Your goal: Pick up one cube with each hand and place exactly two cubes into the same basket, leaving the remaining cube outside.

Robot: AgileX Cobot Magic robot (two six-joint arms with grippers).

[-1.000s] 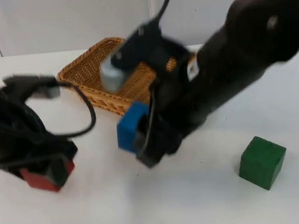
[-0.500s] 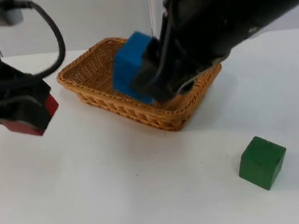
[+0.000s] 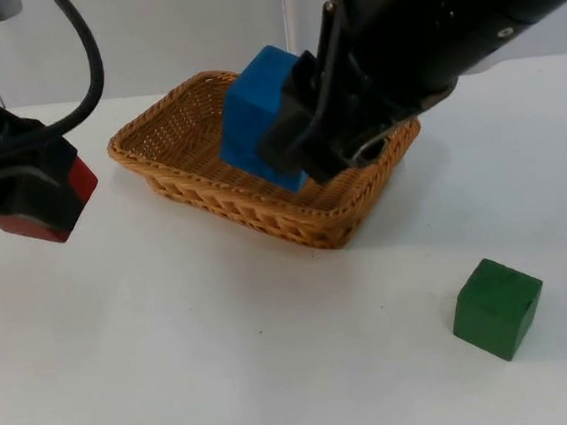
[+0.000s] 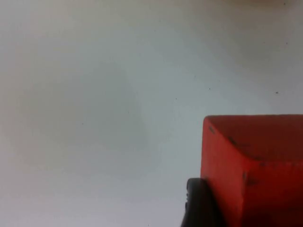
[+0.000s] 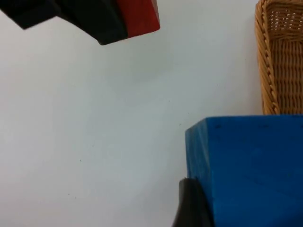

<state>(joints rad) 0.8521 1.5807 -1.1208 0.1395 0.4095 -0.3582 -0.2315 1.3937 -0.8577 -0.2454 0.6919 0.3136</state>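
Observation:
My right gripper (image 3: 291, 136) is shut on a blue cube (image 3: 259, 114) and holds it in the air in front of the wicker basket (image 3: 192, 196). The blue cube (image 5: 246, 165) is close in the right wrist view, with the basket's rim (image 5: 279, 56) beside it. My left gripper (image 3: 36, 201) is shut on a red cube (image 3: 47, 207), raised above the table left of the basket. The red cube (image 4: 253, 165) looms in the left wrist view over bare table. A green cube (image 3: 497, 307) rests on the table at the front right.
The white table (image 3: 227, 359) stretches in front of the basket. A grey partition wall (image 3: 146, 35) closes off the back.
Both arms have lifted their cubes off the table. The right arm has raised the blue cube in front of the basket; the left arm has raised the red cube.

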